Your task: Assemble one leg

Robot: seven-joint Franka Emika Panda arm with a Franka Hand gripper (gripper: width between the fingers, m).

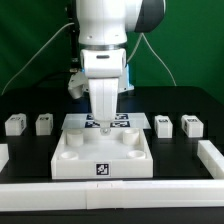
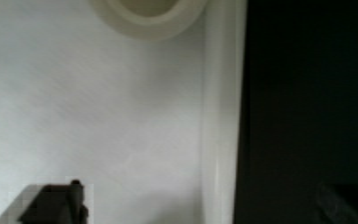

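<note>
Two legs, small white blocks (image 1: 14, 124) (image 1: 44, 123), stand at the exterior view's left, and two more (image 1: 164, 124) (image 1: 192, 125) at its right. My gripper (image 1: 104, 124) hangs low at the far edge of the large white tray-like piece (image 1: 75, 160), away from every leg. In the wrist view the gripper (image 2: 202, 205) is open and empty. One dark finger (image 2: 51, 205) shows over the tray's white surface (image 2: 105, 120), and the other is barely visible against the black table. A round corner socket (image 2: 149, 10) shows ahead. No leg appears in the wrist view.
The marker board (image 1: 122, 121) lies just behind the tray, under the gripper. White rails run along the front (image 1: 110, 196), the right (image 1: 211, 154) and the left edge (image 1: 3, 154). The black table (image 2: 309, 100) starts beside the tray's edge.
</note>
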